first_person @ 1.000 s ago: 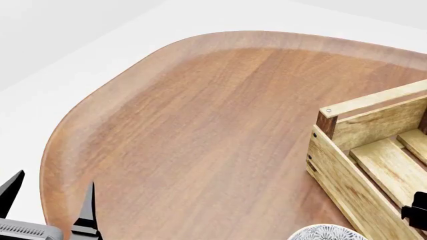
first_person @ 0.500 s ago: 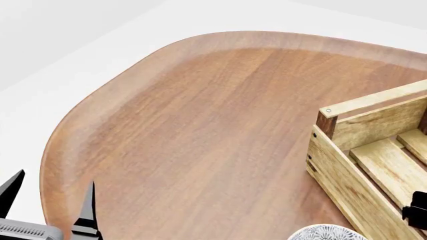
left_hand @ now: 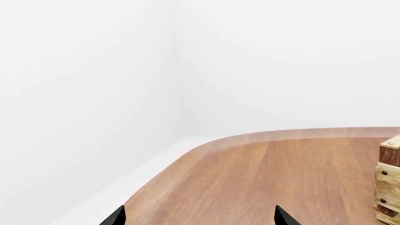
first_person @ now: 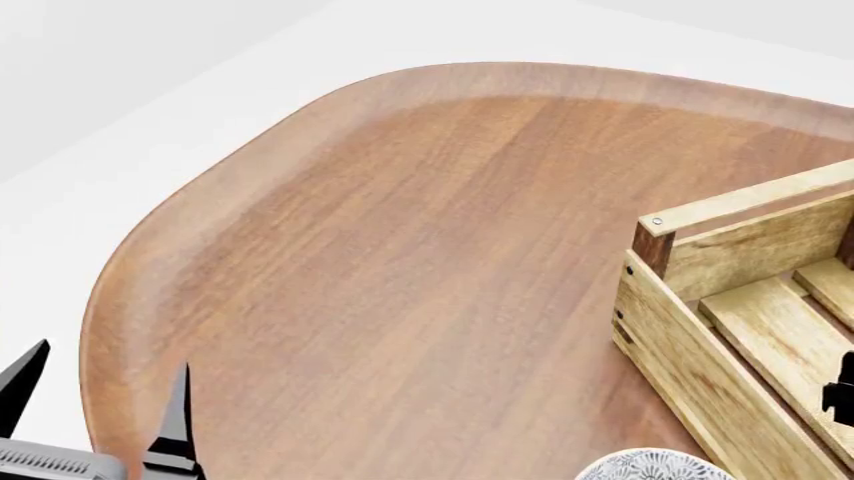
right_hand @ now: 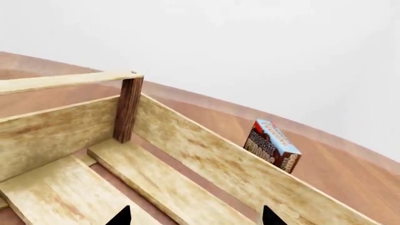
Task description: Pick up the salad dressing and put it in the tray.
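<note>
We can read print on only one thing: the blue-and-brown cardboard pudding box [right_hand: 272,146] standing on the wooden table just beyond the slatted crate's far wall. Its brown face carries pale capitals that look like "CHOCOLATE PUDDING" (the letters are small and tilted, so we cannot be certain). We find nothing else legible.

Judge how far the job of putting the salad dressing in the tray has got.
Done: nothing that can be confirmed. The salad dressing shows in no view, and the visible slats of the tray are bare. In hand: the right claw hangs open and empty over the tray; the left claw is open at the table edge. Left: finding, grasping and placing the bottle.
</note>
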Motion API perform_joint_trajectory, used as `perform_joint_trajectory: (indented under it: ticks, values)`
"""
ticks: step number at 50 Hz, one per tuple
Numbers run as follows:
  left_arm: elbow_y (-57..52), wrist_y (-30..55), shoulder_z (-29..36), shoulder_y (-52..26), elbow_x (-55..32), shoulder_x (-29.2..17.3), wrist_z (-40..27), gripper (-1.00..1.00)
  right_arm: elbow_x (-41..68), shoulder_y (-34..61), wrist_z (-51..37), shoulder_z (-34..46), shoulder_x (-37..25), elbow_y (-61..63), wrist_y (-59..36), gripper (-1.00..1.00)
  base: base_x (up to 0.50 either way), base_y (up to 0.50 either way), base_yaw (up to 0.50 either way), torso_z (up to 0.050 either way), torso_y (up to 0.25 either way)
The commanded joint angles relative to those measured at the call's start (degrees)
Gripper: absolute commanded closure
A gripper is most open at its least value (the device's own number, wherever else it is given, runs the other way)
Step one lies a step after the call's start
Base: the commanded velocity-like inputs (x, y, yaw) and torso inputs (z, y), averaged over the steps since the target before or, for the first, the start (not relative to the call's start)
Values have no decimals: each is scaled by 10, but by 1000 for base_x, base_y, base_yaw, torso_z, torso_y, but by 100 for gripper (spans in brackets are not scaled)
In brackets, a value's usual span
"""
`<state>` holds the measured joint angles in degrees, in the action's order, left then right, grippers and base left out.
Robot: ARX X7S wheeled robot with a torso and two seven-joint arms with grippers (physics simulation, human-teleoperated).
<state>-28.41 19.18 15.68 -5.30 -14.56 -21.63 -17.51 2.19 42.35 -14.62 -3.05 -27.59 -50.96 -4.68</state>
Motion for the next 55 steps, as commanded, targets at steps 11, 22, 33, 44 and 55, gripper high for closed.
perform_joint_trajectory:
  ticks: [11,22,33,44,55]
  values:
    - [-17,7,-4,0,-7,-6,-6,-100,40,-189,-6,-52,-30,473,-203,-100,0,0,0,0,0]
    - [-32,9,-19,-2,-18,-9,-12,-100,63,-288,-20,-96,-19,671,-220,-100,0,0,0,0,0]
    - [-67,-30,-60,13,-32,-11,-27,-100,82,-357,-34,-128,11,806,-190,-100,0,0,0,0,0]
    - [-88,-97,-91,39,-22,-5,-40,-100,82,-405,-45,-134,42,873,-138,-100,0,0,0,0,0]
    - [-93,-186,-126,67,-25,9,-46,-100,88,-449,-51,-155,90,904,-8,-100,0,0,0,0,0]
